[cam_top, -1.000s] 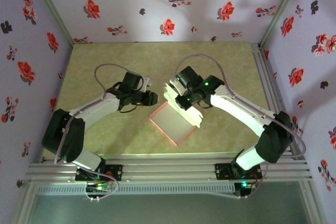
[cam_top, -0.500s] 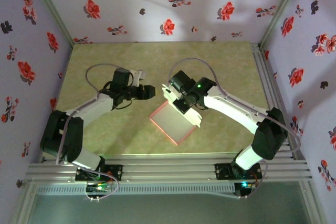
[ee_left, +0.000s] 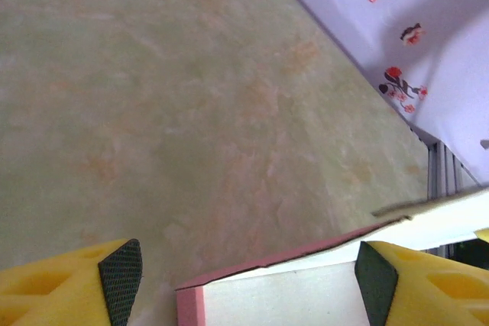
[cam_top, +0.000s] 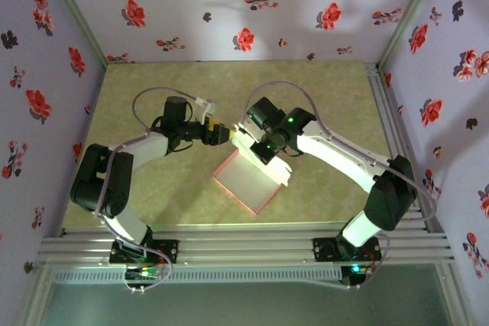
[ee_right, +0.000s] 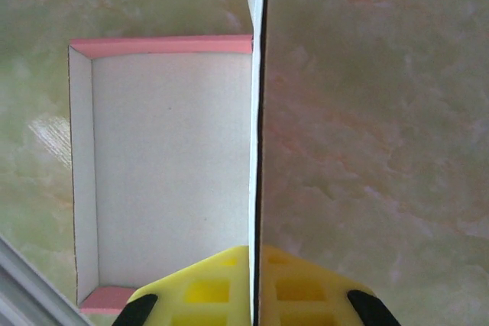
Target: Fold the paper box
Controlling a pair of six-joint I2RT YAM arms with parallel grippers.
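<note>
Pale lilac cloth walls printed with red and dark flowers (cam_top: pixel 229 5) close in a mottled green-beige counter with a smooth, stone-like surface (cam_top: pixel 153 97), and ribbed aluminium rails (cam_top: pixel 244 246) run along its near edge. The white-and-black left arm (cam_top: pixel 130 158) and right arm (cam_top: pixel 344 158) reach inward and meet near the counter's middle. There lies the paper box (cam_top: pixel 248 181), thin matt cardboard, whitish-grey on its inner face with salmon-pink showing along its edges. From above it reads as a shallow open tray set cornerwise, its raised panel partly hidden under the right wrist. In the right wrist view the paper box (ee_right: pixel 168 158) shows low folded walls on three sides, pink strips at both ends and a tall panel standing on edge along its right side; its near end is cut off by the yellow fingers. The right tool (ee_right: pixel 256 280) is pinched narrow on that upright panel, one finger on each face. From above, the right tool (cam_top: pixel 248 139) and left tool (cam_top: pixel 221 133) sit just beside each other, their tips hard to make out. The left tool (ee_left: pixel 248 284) stands wide, its yellow fingers with black textured pads (ee_left: pixel 122 280) either side of a pink-edged corner of the paper box (ee_left: pixel 290 295), which the frame's bottom cuts off.
</note>
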